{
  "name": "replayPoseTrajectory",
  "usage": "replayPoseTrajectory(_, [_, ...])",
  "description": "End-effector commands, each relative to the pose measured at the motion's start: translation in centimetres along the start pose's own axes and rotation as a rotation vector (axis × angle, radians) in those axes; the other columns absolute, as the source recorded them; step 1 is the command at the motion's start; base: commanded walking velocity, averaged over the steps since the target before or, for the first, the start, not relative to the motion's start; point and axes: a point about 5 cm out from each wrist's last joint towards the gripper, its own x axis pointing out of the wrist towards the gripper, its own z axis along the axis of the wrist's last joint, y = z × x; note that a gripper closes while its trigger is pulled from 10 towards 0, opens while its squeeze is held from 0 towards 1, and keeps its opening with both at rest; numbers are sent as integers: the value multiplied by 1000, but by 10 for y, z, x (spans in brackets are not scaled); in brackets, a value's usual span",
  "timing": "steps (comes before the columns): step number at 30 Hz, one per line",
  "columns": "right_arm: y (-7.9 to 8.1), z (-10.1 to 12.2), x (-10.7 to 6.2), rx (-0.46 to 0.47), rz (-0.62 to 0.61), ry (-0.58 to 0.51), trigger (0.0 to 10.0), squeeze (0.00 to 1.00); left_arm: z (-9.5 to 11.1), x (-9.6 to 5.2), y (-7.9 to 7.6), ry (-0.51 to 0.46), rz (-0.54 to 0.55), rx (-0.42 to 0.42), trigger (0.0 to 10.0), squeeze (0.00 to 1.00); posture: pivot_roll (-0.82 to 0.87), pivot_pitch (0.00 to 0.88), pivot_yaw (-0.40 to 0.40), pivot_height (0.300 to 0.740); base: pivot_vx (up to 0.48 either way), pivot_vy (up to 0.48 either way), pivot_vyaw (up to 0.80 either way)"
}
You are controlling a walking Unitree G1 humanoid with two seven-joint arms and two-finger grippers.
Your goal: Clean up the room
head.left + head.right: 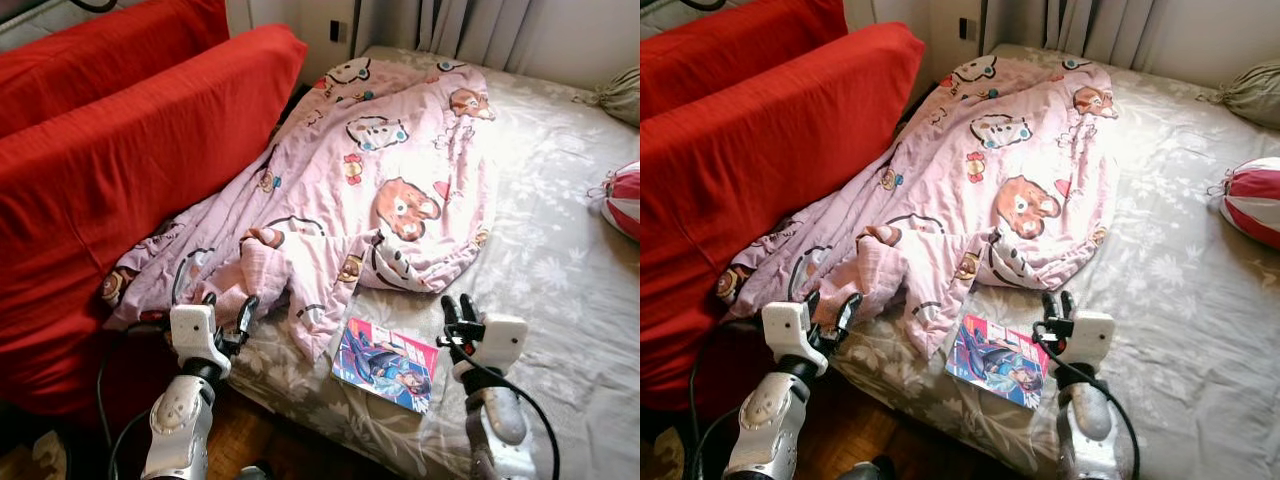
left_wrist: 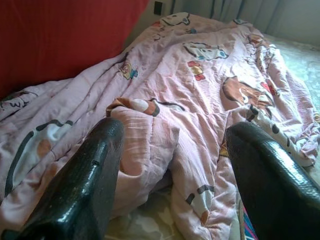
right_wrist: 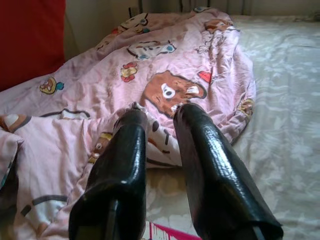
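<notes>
A crumpled pink blanket (image 1: 380, 170) printed with cartoon animals lies across the left half of the bed (image 1: 560, 270). A colourful comic book (image 1: 385, 362) rests on the sheet at the bed's near edge, just beside the blanket's corner. My left gripper (image 1: 230, 305) is open, hovering at the blanket's near-left corner; in the left wrist view the fingers (image 2: 100, 165) frame a fold of the blanket with nothing between them. My right gripper (image 1: 457, 308) is shut and empty, just right of the book; in the right wrist view it (image 3: 162, 112) points toward the blanket.
Large red cushions (image 1: 110, 170) lean against the bed's left side. A red-and-white striped pillow (image 1: 625, 200) and a tied olive bag (image 1: 620, 95) sit at the right. Curtains (image 1: 480, 25) hang behind. Wooden floor (image 1: 250, 430) shows below the bed edge.
</notes>
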Motion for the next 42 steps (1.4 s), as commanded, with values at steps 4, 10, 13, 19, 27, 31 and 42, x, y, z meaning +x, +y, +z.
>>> replayPoseTrajectory(4, [5, 2, -6, -12, 19, 7, 10000, 0, 5, -5, 8, 11, 6, 32, 10000, 0, 33, 181, -8, 740, 0, 0, 0])
replayPoseTrajectory(10, [6, 2, -6, -29, 28, 32, 10000, 0, 6, -6, 8, 23, 6, 33, 10000, 0, 34, 169, -8, 740, 0, 0, 0])
replayPoseTrajectory(13, [5, 0, -5, -46, 28, 61, 10000, 0, 4, -7, 7, 32, 0, 25, 10000, 0, 34, 155, -7, 740, 0, 0, 0])
replayPoseTrajectory(19, [7, -7, -7, -60, 33, 119, 10000, 0, 5, -6, 5, 40, -14, 23, 10000, 0, 31, 147, -3, 720, 0, 0, 0])
replayPoseTrajectory(27, [9, -9, -9, -48, 49, 117, 10000, 0, 5, -7, 7, 50, -15, 24, 10000, 0, 35, 150, -3, 710, 0, 0, 0])
replayPoseTrajectory(31, [10, -11, -8, -48, 48, 127, 10000, 0, 5, -8, 6, 50, -17, 22, 10000, 0, 38, 158, -6, 710, 0, 0, 0])
replayPoseTrajectory(42, [12, -17, -9, -43, 70, 172, 10000, 0, 6, -7, 6, 55, -13, 18, 10000, 0, 42, 178, -8, 675, 0, 0, 0])
